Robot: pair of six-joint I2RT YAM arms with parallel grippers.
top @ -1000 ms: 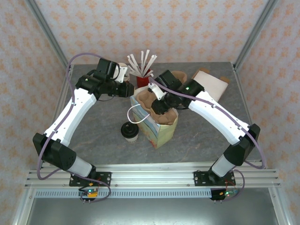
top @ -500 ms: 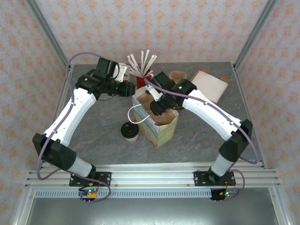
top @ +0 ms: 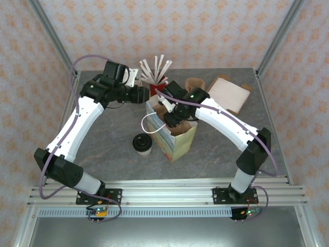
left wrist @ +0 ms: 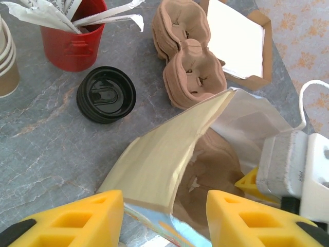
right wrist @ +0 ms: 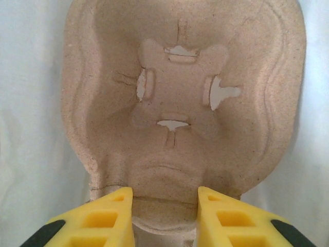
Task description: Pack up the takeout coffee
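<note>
Straddling bag [left wrist: 159, 159], left gripper [left wrist: 164, 208]; right gripper [right wrist: 165, 206] clasping carrier [right wrist: 180, 103]

cup stack [left wrist: 6, 56]: cropped left | bag [left wrist: 164, 154]: base cropped below

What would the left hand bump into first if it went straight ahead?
Probably the paper bag: its bent top edge sits between the fingers of the left hand, with a brown cup carrier behind it.

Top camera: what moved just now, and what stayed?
The right tool, holding the brown cup carrier, moved down, farther into the paper bag. The left tool opened wider at the bag's rim. The lidded coffee cup and bag stayed put.
</note>
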